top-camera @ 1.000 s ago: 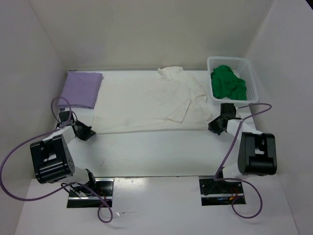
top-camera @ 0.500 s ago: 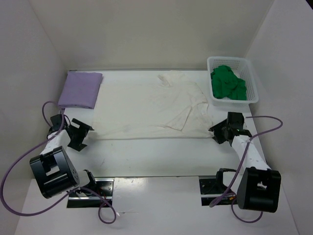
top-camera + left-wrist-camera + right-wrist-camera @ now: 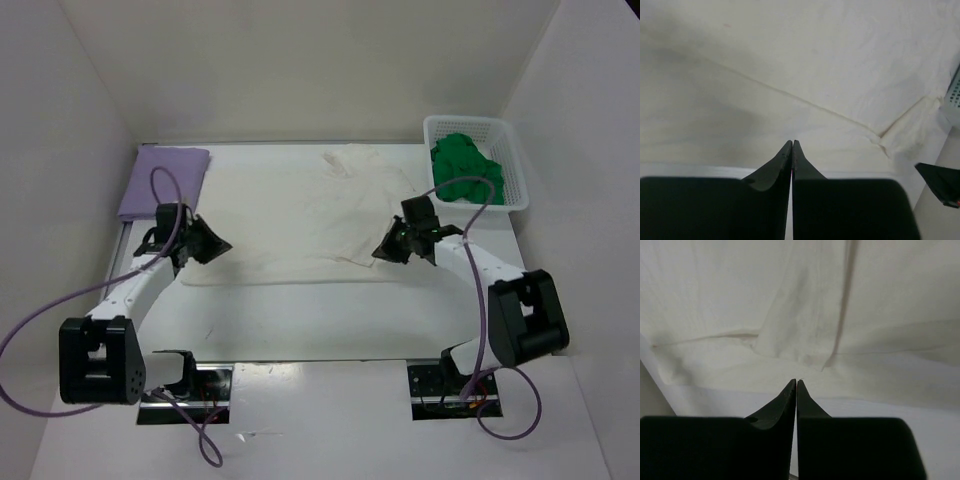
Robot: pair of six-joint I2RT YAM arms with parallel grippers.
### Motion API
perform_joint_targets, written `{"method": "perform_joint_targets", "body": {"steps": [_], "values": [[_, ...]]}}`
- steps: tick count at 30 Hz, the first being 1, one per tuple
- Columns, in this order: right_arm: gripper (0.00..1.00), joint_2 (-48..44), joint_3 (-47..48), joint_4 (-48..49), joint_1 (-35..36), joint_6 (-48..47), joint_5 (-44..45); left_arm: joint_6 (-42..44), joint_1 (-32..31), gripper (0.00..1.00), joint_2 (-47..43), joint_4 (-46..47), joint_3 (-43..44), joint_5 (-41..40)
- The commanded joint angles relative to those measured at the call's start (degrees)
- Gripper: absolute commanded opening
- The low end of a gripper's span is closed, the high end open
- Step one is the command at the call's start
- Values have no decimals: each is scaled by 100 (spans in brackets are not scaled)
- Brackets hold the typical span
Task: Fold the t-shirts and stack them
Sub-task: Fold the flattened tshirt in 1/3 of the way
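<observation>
White walls box in the table [image 3: 300, 310], where the cream t-shirt [image 3: 290, 215] lies spread just ahead of both end effectors. We see the left end effector [image 3: 212, 243] and right end effector [image 3: 385, 250] closed at its near hem; whether either pinches cloth we cannot tell. We judge it light and limp, best taken at the hem corners.

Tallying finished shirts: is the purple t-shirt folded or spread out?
Folded: the purple t-shirt lies as a compact, straight-edged rectangle, with no sleeves showing.
</observation>
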Motion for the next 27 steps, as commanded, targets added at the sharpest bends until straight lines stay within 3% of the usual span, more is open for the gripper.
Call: {"method": "perform_joint_targets", "body": {"steps": [1,3,4,7,10,15,22,27], "values": [[5,590,19,646,397,-78,-230,-181,-895,4,424,678,319,-141],[20,750,19,708,572,-7,-161,-330,-1267,7,853,881,372,-10],[38,751,19,777,573,-7,-90,-383,-1669,13,977,995,433,43],[47,751,-33,830,573,-7,173,-523,-2390,14,1312,1145,486,-78],[47,925,-147,883,573,-7,244,-655,-2718,15,1566,1268,425,-194],[45,1093,-148,945,573,124,366,-586,-2719,15,1638,1207,372,-466],[41,918,-218,734,573,238,666,-524,-2412,16,1419,1154,188,-466],[35,1199,-271,857,573,177,323,-419,-2095,16,1418,1102,83,-466]]}}
